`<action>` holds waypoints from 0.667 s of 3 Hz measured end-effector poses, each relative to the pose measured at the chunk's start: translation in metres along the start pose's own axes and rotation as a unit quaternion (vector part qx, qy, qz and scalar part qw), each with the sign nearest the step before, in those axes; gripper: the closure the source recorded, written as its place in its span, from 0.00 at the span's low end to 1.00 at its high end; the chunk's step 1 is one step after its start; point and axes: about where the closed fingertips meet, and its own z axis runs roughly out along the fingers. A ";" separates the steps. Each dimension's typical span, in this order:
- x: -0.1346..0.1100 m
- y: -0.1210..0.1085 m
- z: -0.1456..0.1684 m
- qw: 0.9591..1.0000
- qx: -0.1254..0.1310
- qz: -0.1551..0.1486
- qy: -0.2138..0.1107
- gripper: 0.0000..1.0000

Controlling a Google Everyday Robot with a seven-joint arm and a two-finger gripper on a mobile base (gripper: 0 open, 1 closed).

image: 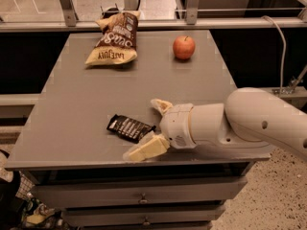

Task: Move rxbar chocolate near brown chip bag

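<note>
Grey, metal-looking desk (86,109) in the camera view, seen from its front edge, with drawers (144,198) below. Near the back edge, toward the back left corner: brown chip bag (116,43), lying flat with its pale "LATE JULY" end turned toward the front. Also near the back edge, right of the middle and well apart from the bag: red apple (184,47), no part of the task. Close to the front edge, a little left of the middle: rxbar chocolate (125,126), black wrapper flat on the surface, long side slanting slightly toward the front right corner, far across the desk from the bag. Stretched in low over the front right corner: white arm (249,123), ending in the gripper (144,128) just above the surface by the front edge. Jaws spread wide, gripping nothing, one cream finger (148,149) in front of the bar's right end, nearer the front edge, the other behind it. Probably held this low and this wide to take the thin wrapper across its narrow width rather than along its length. Right end of the bar between the fingers or just at their mouth, left part sticking out past the tips. Impossible to tell whether pads and wrapper touch. Judged as the approach before the grasp: not yet closed, not yet lifted, the whole carry toward the back left corner left to do.
</note>
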 end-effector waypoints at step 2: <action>-0.003 0.003 0.003 1.000 0.001 -0.003 -0.001 0.56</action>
